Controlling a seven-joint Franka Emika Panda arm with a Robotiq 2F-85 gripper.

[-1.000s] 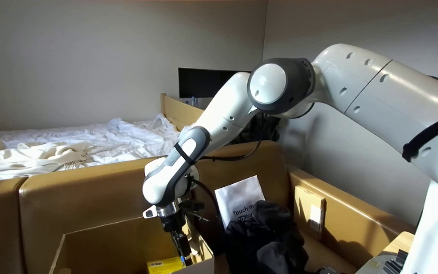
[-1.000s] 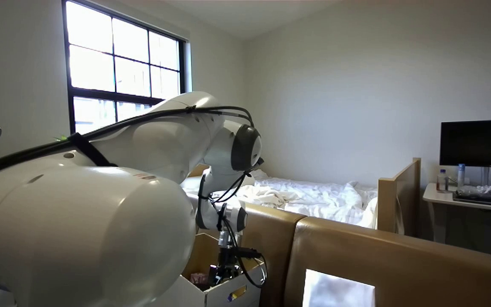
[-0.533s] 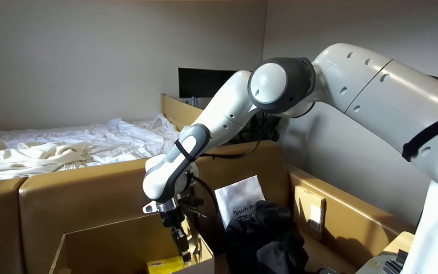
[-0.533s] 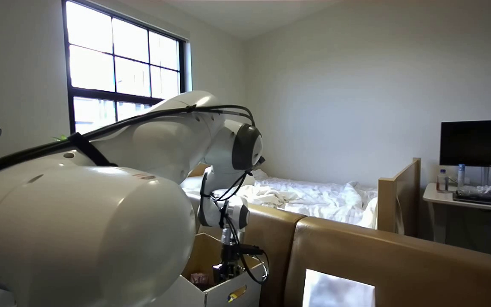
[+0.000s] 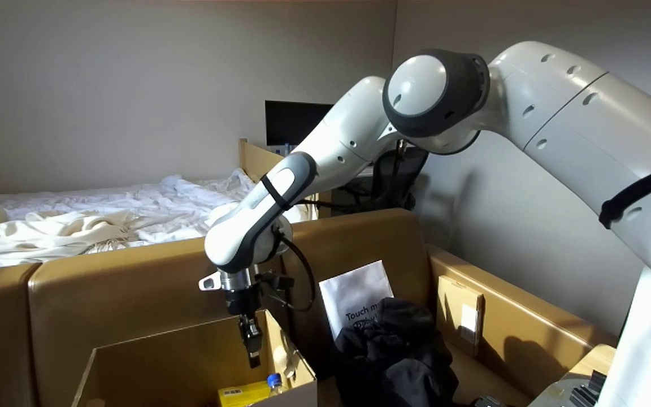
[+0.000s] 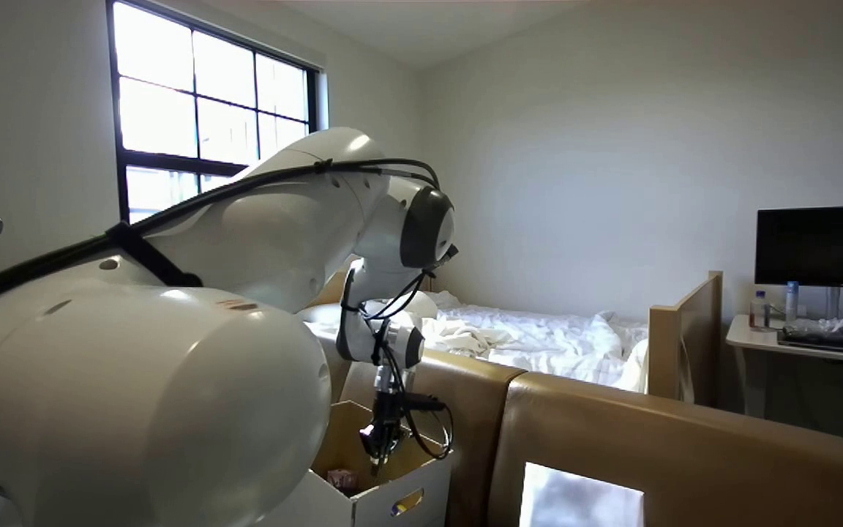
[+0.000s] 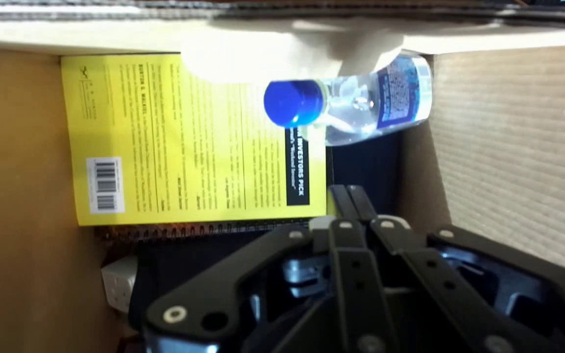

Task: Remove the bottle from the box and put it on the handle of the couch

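Note:
In the right-hand corner of the open cardboard box [image 5: 150,362], the clear bottle [image 5: 274,381] shows its blue cap and neck. The wrist view has it whole, the bottle [image 7: 356,110] with its cap over a yellow book and its base near a box wall. My gripper [image 5: 254,362] hangs above the bottle and to its left in that exterior view, apart from it. Its fingertips meet with nothing between them in the wrist view, where the gripper [image 7: 352,190] is over a dark gap. The couch handle [image 5: 520,299] runs along the right side.
Inside the box lie the yellow book [image 7: 165,147], a spiral notebook [image 7: 194,229] and a white plug block [image 7: 119,283]. Between box and couch handle are a dark cloth [image 5: 399,362] and a white paper bag [image 5: 354,294]. A flat carton [image 5: 458,311] leans on the handle's inner side.
My gripper has risen and moved left, away from the bottle. The bottle, hidden behind the fingers half a second ago, now shows its cap and neck and stays in the box.

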